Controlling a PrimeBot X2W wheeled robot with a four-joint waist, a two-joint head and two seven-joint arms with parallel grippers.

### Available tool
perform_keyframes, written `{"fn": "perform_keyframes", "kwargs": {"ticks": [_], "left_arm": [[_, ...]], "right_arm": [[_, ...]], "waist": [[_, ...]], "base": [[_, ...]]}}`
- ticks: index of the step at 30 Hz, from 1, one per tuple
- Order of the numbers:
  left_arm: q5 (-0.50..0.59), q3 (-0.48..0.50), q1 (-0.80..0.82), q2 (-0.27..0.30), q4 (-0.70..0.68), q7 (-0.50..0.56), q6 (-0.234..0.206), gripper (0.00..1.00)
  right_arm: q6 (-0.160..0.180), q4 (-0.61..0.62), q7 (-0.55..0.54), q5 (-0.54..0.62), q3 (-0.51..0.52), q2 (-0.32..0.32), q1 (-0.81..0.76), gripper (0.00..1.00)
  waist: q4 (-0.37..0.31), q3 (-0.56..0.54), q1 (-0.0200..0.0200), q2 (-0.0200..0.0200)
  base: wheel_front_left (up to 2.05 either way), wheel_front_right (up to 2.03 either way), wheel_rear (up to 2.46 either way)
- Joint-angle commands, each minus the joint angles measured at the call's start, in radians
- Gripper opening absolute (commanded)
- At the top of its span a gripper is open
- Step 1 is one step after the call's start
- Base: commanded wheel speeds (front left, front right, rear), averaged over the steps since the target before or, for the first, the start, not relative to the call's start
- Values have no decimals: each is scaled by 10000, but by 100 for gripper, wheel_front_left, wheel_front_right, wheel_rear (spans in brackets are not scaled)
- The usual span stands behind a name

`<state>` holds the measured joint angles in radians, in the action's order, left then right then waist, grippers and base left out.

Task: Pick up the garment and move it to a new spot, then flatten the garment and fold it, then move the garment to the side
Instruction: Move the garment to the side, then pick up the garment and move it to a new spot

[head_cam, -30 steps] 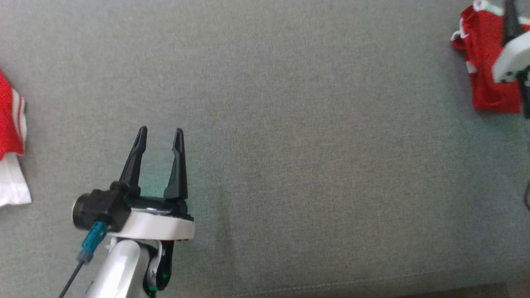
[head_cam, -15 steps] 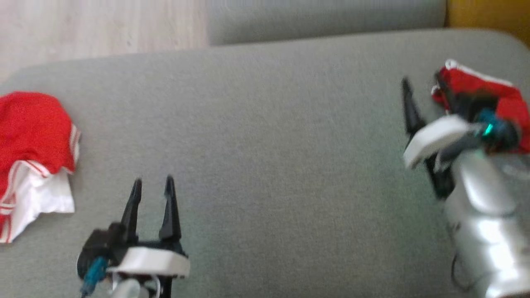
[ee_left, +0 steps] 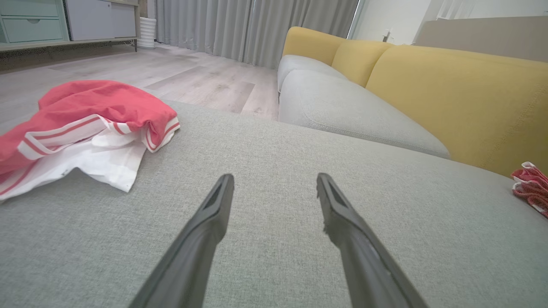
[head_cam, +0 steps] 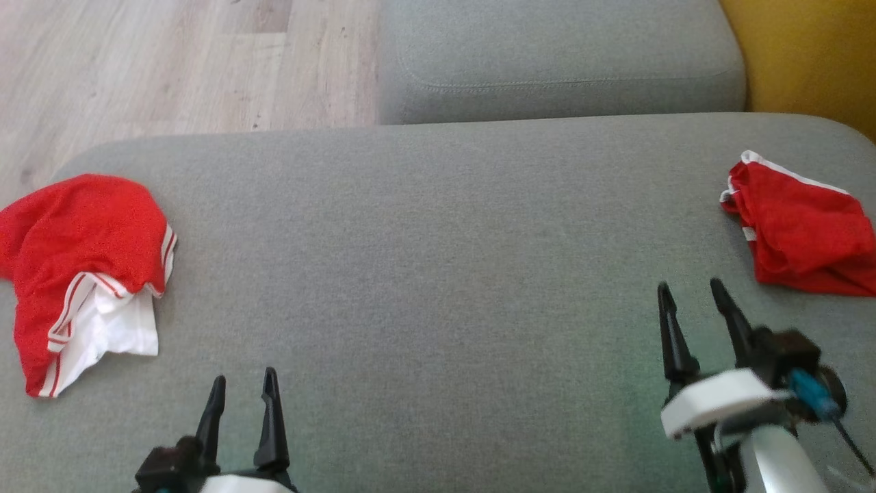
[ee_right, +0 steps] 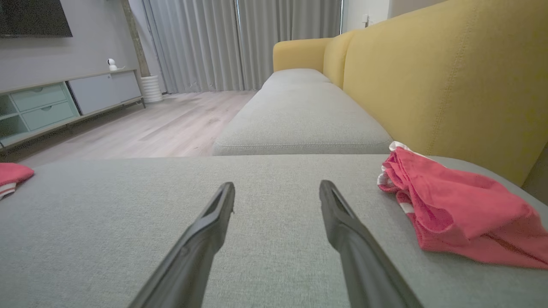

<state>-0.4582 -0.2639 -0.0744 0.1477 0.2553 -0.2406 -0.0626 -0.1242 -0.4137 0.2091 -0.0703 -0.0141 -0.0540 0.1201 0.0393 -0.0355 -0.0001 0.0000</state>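
The right claw (ee_right: 277, 184) stands spread and empty over the grey cushion (ee_right: 107, 205), red garment (ee_right: 454, 214) beside it.

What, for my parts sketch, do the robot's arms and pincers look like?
The left pincer and right pincer each have two long, tapering black fingers above a white collar. Beside the right one sits a black block with a teal plug and thin dark cable; its forearm is pale silver.
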Motion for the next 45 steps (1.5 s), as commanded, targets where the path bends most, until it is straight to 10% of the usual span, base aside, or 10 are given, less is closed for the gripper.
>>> {"fn": "perform_keyframes", "kwargs": {"ticks": [1, 23, 45], "left_arm": [[-30, 344, 240, 63, -326, -173, -74, 100], [13, 99, 251, 63, -473, -109, -162, 100], [13, 431, 308, 480, -1166, -64, -450, 100]], "right_arm": [[-65, 731, -35, -238, -230, 30, -15, 100], [-65, 2483, -622, -702, -582, 37, -1532, 100], [-65, 2274, -448, -1059, -1346, 37, -967, 100]], "waist": [[-29, -46, 1, 0], [-17, -78, 1, 0], [4661, 221, 1, 0]], "base": [[0, 0, 0], [0, 0, 0], [0, 0, 0]]}}
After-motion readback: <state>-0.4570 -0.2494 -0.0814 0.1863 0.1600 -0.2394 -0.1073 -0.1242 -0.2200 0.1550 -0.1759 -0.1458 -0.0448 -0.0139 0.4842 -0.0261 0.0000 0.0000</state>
